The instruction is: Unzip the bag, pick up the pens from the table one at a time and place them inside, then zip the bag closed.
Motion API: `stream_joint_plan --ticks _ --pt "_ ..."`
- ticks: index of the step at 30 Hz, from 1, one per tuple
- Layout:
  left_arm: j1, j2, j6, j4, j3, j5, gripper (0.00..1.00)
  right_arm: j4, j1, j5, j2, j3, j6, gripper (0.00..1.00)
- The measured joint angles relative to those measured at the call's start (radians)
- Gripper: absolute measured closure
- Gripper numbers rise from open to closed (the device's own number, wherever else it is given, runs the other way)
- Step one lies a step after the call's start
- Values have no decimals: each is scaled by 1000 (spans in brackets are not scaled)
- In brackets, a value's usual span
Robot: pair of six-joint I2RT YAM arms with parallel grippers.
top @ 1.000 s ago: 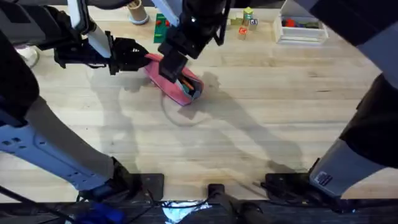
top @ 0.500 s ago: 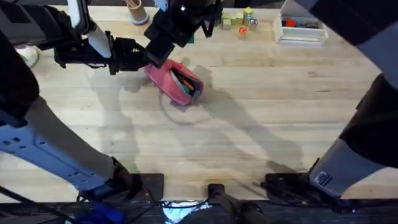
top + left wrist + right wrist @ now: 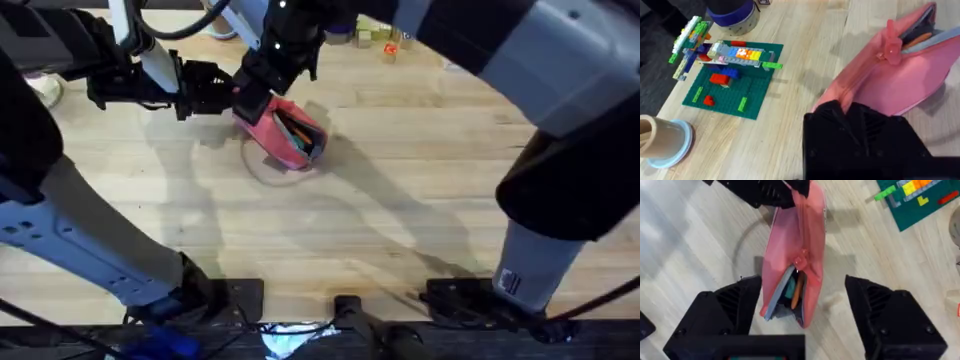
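The left pincer (image 3: pixel 222 88) is clamped on the closed end of the pink pencil pouch (image 3: pixel 282 132) and holds that end a little above the light wooden counter (image 3: pixel 400 200). From that held end the pouch's long axis runs away to the right and toward the arms' bases, and its open mouth with the grey-blue end points to that side. An orange pen (image 3: pixel 797 292) shows inside the mouth. The right pincer (image 3: pixel 802 305) hangs above the pouch with its fingers wide apart, one on each side of the pouch. The pink zipper pull (image 3: pixel 800 261) lies along the top seam, directly under this pincer, so the right arm seems better placed to draw it toward the open end.
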State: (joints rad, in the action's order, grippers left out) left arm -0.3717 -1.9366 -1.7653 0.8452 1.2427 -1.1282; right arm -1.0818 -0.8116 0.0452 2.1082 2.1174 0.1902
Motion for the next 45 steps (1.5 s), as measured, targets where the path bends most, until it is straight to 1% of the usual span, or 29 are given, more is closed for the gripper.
stream_joint_plan --ticks 7,17,24,27,30,34,38,40,45 --pt "0 0 0 0 0 0 958 41 0 -1 48 0 0 6" --pt "0 0 0 0 0 0 959 61 0 -31 87 0 0 6" --pt "0 0 0 0 0 0 959 74 0 -35 137 0 0 10" --pt "0 0 0 0 0 0 959 75 0 -35 144 0 -1 76" --pt "0 0 0 0 0 0 959 79 0 -35 144 0 -1 180" --pt "0 0 0 0 0 0 958 80 0 -35 144 0 -3 350" --pt "0 0 0 0 0 0 959 80 2 -35 144 0 -3 476" --pt "0 0 0 0 0 0 959 80 2 -35 144 0 -3 499" --pt "0 0 0 0 0 0 959 84 2 -34 143 0 -3 515"
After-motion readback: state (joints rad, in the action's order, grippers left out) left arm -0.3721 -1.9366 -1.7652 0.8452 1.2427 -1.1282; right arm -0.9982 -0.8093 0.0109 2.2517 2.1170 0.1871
